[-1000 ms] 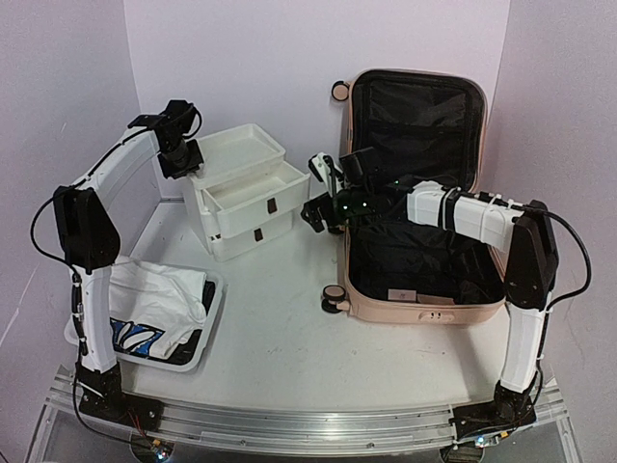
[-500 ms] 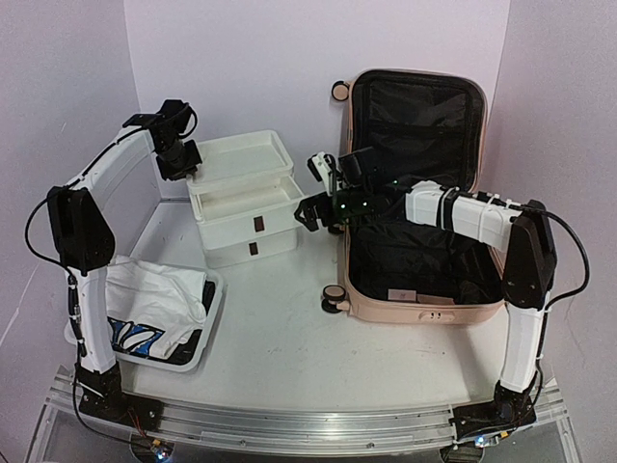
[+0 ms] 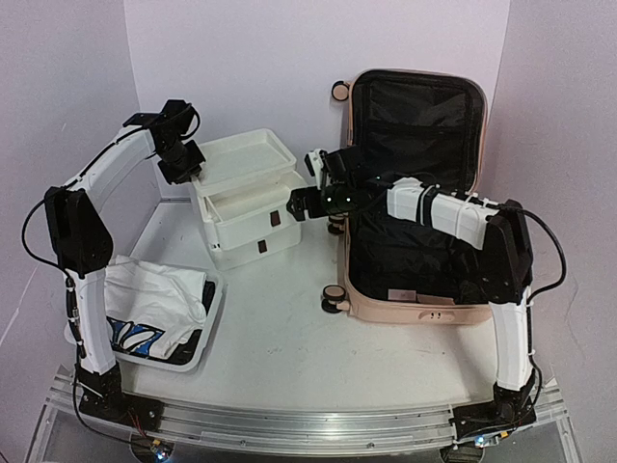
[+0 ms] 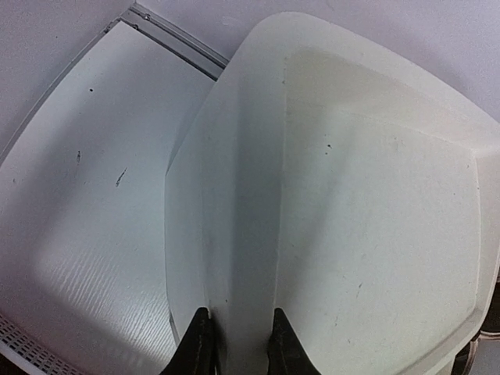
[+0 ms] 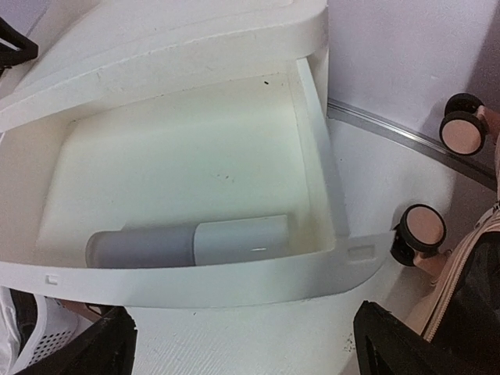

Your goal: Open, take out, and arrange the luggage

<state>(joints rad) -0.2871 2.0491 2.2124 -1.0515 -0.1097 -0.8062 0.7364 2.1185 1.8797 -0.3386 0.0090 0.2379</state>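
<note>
pink luggage [image 3: 424, 311] (one, open), left fingers [image 4: 200, 348] pinch one drawer unit [image 3: 253, 227], right fingers [image 5: 94, 353] wide

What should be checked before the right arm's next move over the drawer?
1. Luggage open, lid upright: ok.
2. Left gripper clamped on the drawer unit top rim: ok.
3. Upper drawer pulled out: ok.
4. Right gripper open, empty, in front of that drawer: ok.
5. Grey-and-white tube lying in the drawer by its front wall: ok.
6. Luggage emptied: cannot tell, the dark lining hides what is inside.
</note>
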